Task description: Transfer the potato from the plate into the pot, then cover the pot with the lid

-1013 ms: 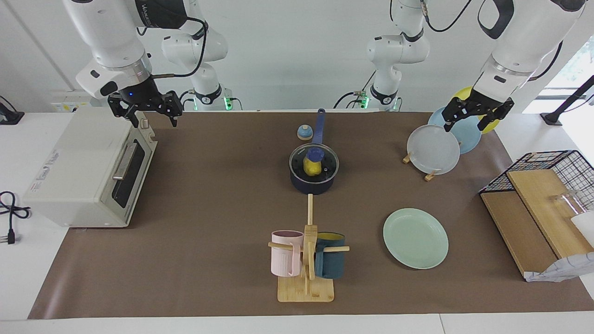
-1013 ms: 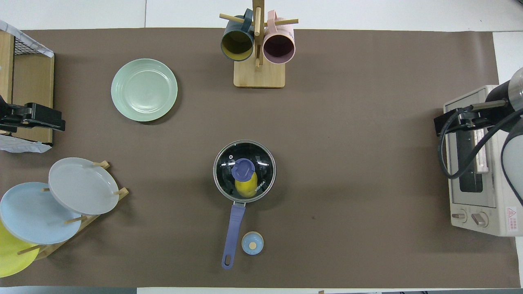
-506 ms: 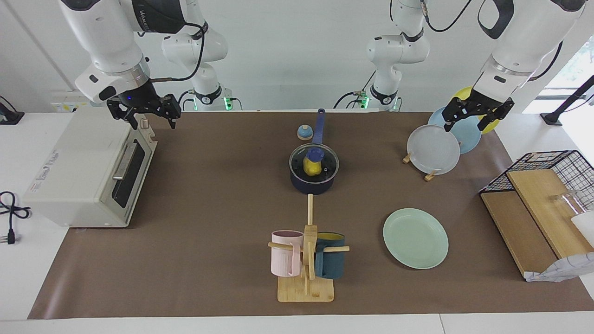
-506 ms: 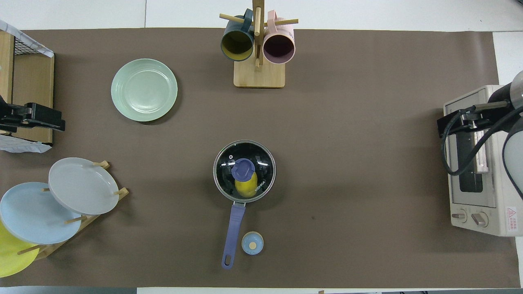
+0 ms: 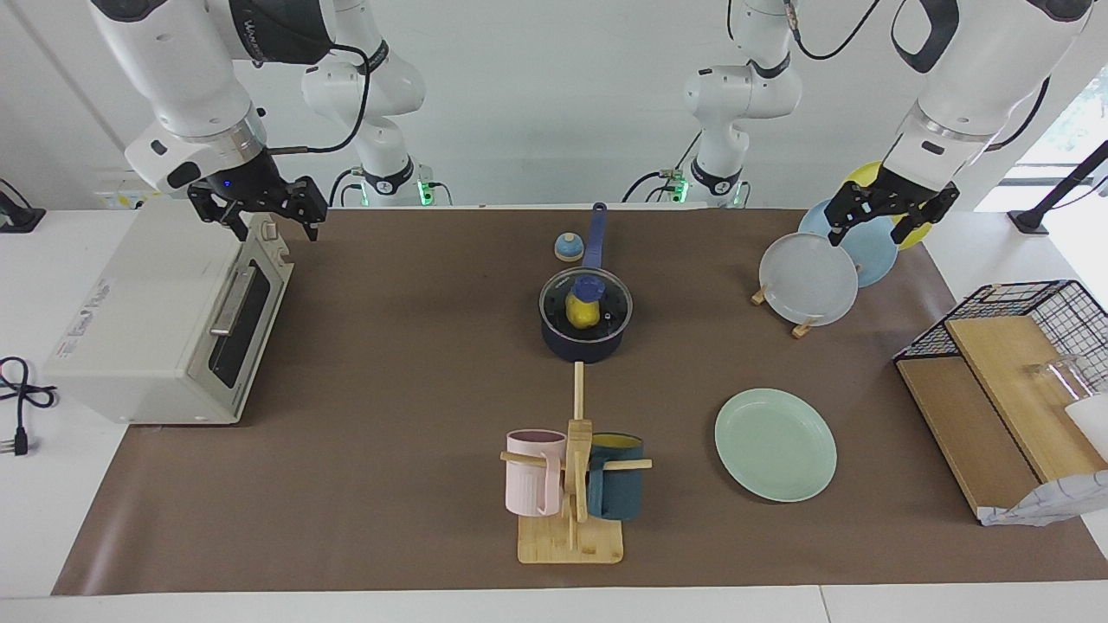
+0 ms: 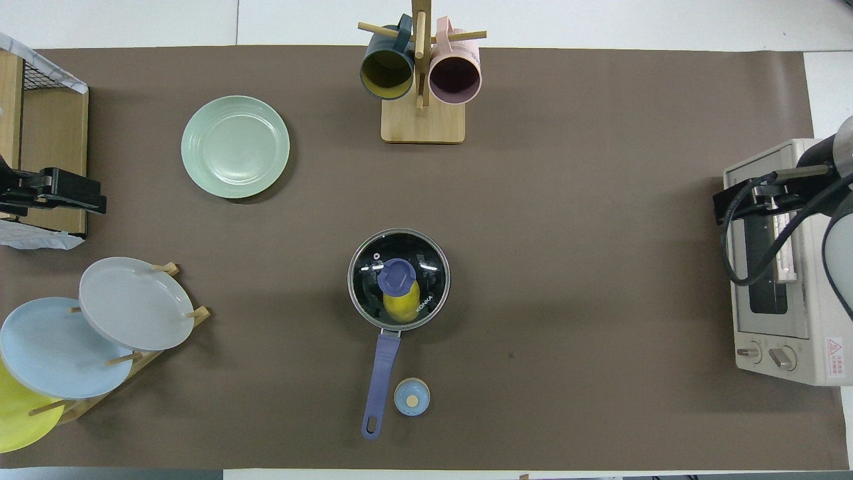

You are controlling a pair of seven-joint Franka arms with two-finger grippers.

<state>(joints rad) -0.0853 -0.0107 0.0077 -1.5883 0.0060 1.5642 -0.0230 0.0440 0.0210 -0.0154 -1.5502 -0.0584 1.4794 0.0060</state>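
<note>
Hovering over the oven [image 5: 164, 316] top, R gripper [image 5: 257, 210] has fingers spread, nothing in them; arm moves slowly. L gripper [image 5: 892, 215] is up near the plate rack [image 5: 801, 327] at the L arm's end, fingers apart too, also empty.

Pot [image 5: 582, 339] sits mid-table w/ lid [image 5: 585, 305] seated on its rim, blue knob up. Potato [image 5: 582, 313] is inside, seen thru the glass (partly under the knob in overhead view). Pot handle points toward the robots, bell [image 5: 568, 247] just beside it.

Plate [image 5: 776, 444] lies bare, farther from the robots than the pot, toward the L arm's end, near the mug rack [image 5: 571, 510].
</note>
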